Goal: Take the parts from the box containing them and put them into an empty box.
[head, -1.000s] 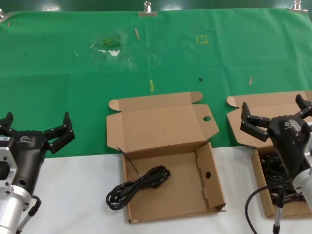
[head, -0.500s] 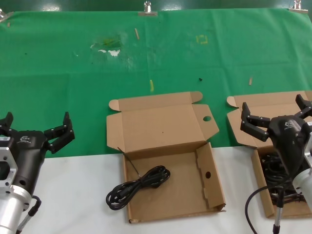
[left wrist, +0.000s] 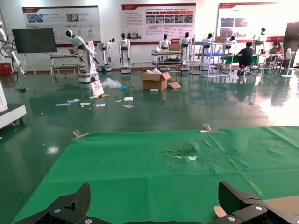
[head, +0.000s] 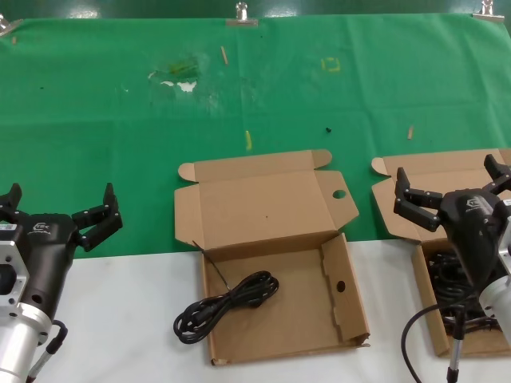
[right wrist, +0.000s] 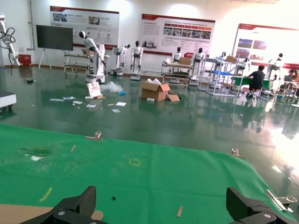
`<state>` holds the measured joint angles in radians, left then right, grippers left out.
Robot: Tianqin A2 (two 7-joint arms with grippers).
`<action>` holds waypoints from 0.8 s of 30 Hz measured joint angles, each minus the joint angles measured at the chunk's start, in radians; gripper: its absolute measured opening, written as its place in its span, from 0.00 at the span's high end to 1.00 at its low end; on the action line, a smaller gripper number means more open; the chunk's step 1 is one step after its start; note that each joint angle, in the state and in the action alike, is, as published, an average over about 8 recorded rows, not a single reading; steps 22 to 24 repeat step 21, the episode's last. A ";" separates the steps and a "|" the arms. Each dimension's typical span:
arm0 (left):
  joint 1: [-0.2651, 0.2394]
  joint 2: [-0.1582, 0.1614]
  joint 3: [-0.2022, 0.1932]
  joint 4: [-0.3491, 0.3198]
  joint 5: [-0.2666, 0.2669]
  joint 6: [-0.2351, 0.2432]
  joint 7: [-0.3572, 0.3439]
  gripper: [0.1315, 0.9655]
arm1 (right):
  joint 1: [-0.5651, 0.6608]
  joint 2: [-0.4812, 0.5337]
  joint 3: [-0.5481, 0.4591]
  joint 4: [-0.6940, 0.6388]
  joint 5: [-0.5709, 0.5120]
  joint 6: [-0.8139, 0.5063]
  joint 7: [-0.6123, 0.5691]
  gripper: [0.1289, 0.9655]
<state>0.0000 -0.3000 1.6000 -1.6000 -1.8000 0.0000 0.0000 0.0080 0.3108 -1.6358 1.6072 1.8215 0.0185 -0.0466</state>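
Note:
The empty box (head: 263, 207) stands open at the middle, with round holes in its lid flap and right wall. One black cord bundle (head: 227, 306) lies across its left edge, partly inside and partly on the white table. The box containing the parts (head: 437, 333) is at the right. Dark cords (head: 444, 273) show inside it, mostly hidden by my right arm. My right gripper (head: 447, 171) hangs open above that box, holding nothing, and it faces green cloth in its wrist view (right wrist: 161, 198). My left gripper (head: 61, 198) hangs open at the far left (left wrist: 156, 196).
A green cloth (head: 120, 144) covers the far part of the table, with small wooden bits (head: 248, 140) and stains on it. A white surface (head: 120, 319) covers the near part. Metal clips (head: 242, 12) hold the cloth's far edge.

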 joint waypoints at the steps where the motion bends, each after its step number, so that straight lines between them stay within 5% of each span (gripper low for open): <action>1: 0.000 0.000 0.000 0.000 0.000 0.000 0.000 0.00 | 0.000 0.000 0.000 0.000 0.000 0.000 0.000 0.00; 24: 0.000 0.000 0.000 0.000 0.000 0.000 0.000 0.00 | 0.000 0.000 0.000 0.000 0.000 0.000 0.000 0.00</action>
